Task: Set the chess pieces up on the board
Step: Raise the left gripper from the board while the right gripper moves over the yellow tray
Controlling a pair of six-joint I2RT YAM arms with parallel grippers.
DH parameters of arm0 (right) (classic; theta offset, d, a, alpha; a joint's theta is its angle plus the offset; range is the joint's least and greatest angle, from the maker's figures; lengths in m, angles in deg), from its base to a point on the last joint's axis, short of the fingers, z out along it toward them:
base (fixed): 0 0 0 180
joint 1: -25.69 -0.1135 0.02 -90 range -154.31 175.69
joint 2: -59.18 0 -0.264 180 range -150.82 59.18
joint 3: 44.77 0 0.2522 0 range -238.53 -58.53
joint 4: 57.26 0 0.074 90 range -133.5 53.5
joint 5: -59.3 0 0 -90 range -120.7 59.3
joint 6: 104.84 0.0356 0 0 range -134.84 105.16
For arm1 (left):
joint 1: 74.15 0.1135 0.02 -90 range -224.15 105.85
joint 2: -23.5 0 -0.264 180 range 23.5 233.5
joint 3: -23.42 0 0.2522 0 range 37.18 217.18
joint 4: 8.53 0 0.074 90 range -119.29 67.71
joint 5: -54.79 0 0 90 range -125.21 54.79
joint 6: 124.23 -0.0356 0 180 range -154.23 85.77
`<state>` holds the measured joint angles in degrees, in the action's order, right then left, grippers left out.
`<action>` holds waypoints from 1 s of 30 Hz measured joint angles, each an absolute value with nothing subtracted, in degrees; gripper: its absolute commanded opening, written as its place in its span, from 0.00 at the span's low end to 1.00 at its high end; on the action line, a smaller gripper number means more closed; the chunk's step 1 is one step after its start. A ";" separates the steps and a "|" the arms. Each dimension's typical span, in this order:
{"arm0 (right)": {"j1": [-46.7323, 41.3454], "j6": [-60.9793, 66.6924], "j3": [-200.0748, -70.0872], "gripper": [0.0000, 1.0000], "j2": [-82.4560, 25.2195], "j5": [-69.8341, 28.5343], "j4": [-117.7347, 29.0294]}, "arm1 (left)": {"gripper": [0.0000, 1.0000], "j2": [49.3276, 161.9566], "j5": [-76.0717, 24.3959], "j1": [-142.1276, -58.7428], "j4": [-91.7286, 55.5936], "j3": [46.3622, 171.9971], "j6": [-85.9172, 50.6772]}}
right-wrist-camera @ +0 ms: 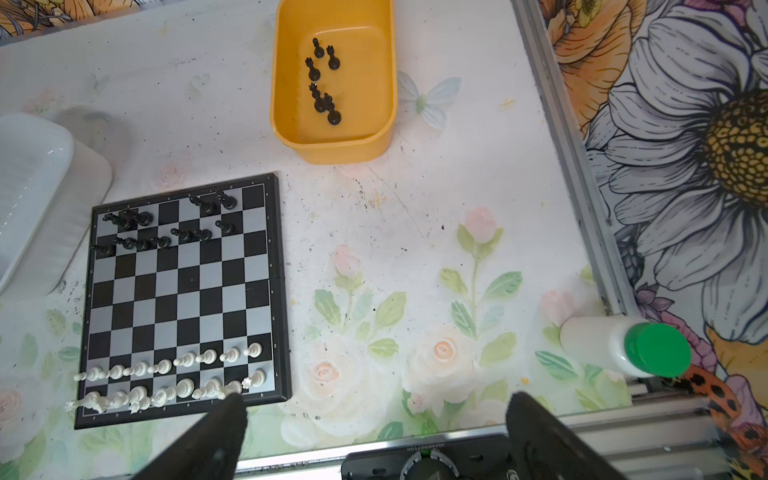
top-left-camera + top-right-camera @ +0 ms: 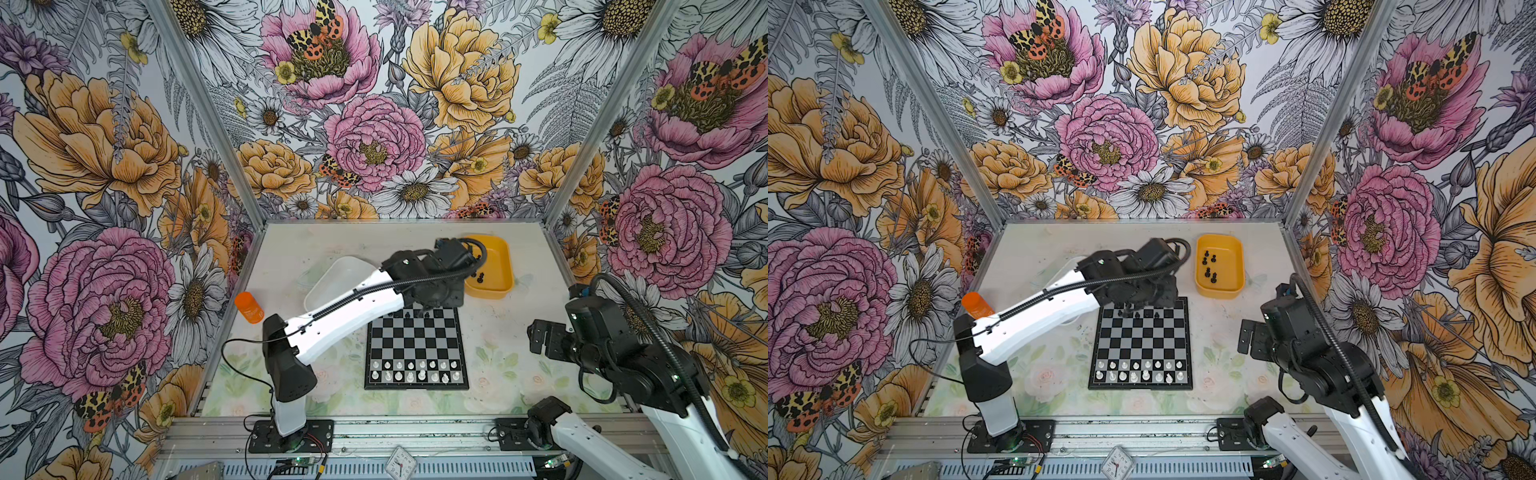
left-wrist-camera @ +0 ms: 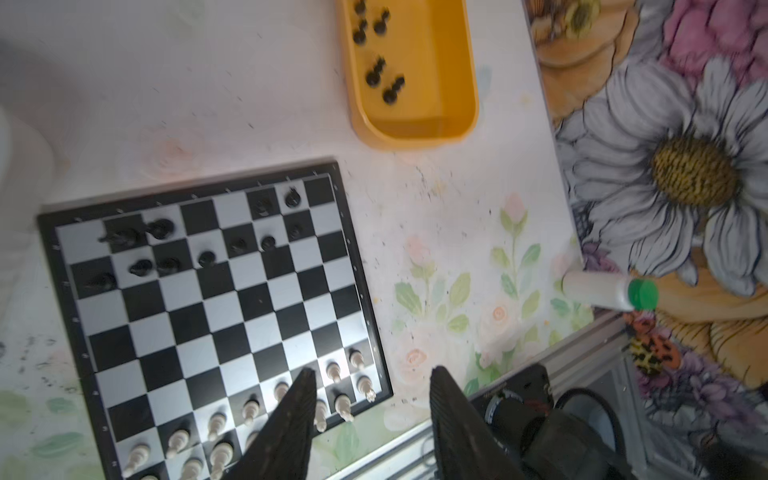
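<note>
Clearance counts: we should raise the left gripper (image 3: 374, 374), part open and empty, straight up past the black pieces (image 3: 161, 228).

The left arm (image 2: 345, 307) reaches forward across the middle; the left gripper (image 3: 372, 372) looks partly spread, though blurred. The right arm (image 2: 623, 357) is folded back, the right gripper (image 1: 376, 397) spread wide.

Small square chessboard (image 1: 178, 291) is showing black and silvery-grey checks, black frame; oblong plastic tub (image 1: 332, 153) at 1 o'clock is showing plain yellow.
</note>
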<state>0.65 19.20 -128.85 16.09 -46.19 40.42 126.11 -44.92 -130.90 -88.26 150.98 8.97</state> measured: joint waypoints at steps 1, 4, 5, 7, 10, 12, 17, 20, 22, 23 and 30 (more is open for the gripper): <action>0.65 19.09 -128.70 1.00 14.28 -46.21 38.91 | 0.55 125.15 -45.32 -128.41 -88.28 151.79 8.84; 0.83 18.17 -128.92 1.00 7.13 -46.56 33.20 | 0.61 124.25 -46.65 -120.01 -88.22 156.18 7.05; 1.09 17.80 -129.29 1.00 4.38 -46.60 31.57 | 0.66 124.69 -46.65 -117.78 -88.24 157.80 5.96; 1.99 17.01 -131.02 1.00 -1.48 -46.60 28.26 | 0.78 126.48 -46.30 -114.83 -88.24 161.21 3.44; 4.52 16.16 -134.03 0.95 -10.01 -45.71 23.06 | 0.94 130.85 -44.44 -111.90 -88.02 165.80 -1.23; 6.95 15.85 -136.35 0.85 -15.05 -44.59 19.78 | 0.98 134.13 -43.26 -110.40 -88.09 167.79 -4.60; 11.78 15.29 -145.64 0.62 -27.53 -42.82 14.28 | 0.99 142.76 -40.01 -106.55 -88.26 173.64 -11.31; 14.33 14.61 -152.87 0.55 -35.62 -41.42 12.27 | 0.99 146.85 -38.45 -104.19 -88.48 177.21 -13.89; 15.86 14.33 -156.79 0.50 -40.34 -40.20 11.24 | 0.99 148.38 -38.04 -103.12 -88.46 178.95 -15.44; 16.78 14.26 -158.64 0.50 -42.75 -39.41 10.80 | 0.99 148.77 -38.04 -102.68 -88.44 179.46 -16.45; 21.09 13.67 -168.24 0.51 -56.65 -35.28 10.52 | 0.99 149.14 -38.02 -102.75 -87.59 179.68 -21.47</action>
<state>21.09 13.67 -168.24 -56.65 -35.28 10.52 149.14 -38.02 -102.75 -87.58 179.68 -21.47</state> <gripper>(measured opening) 0.515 0.989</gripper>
